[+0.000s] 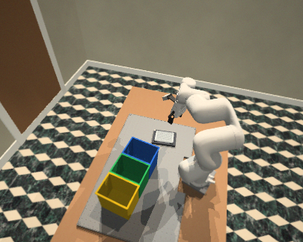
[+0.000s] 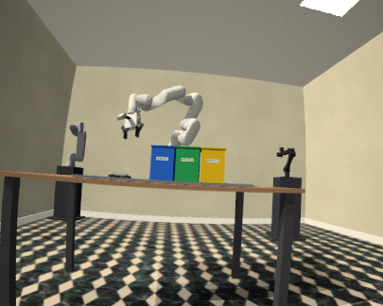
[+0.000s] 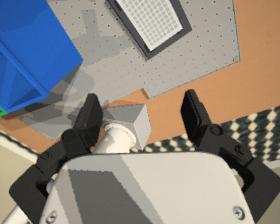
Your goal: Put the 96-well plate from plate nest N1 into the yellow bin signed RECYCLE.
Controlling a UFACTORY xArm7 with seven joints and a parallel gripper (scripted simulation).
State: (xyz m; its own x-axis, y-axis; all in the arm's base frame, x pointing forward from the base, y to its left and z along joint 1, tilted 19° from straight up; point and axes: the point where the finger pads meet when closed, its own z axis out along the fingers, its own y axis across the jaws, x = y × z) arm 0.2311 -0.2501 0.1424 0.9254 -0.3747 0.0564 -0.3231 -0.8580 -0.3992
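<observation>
The white 96-well plate (image 1: 164,137) lies in its dark plate nest on the grey mat, beyond the blue bin; it also shows in the wrist view (image 3: 150,21) and as a low dark shape in the exterior view (image 2: 119,176). The yellow bin (image 1: 117,194) stands at the near end of the row, on the right in the exterior view (image 2: 212,164). My gripper (image 1: 171,118) hangs high above the table, past the plate's far side, open and empty; it also shows in the exterior view (image 2: 131,131) and the wrist view (image 3: 143,117).
A green bin (image 1: 132,171) and a blue bin (image 1: 141,151) stand in line with the yellow one, touching side by side. The arm's base (image 1: 195,173) stands beside the bins at the mat's right edge. Two other robot arms on pedestals flank the table.
</observation>
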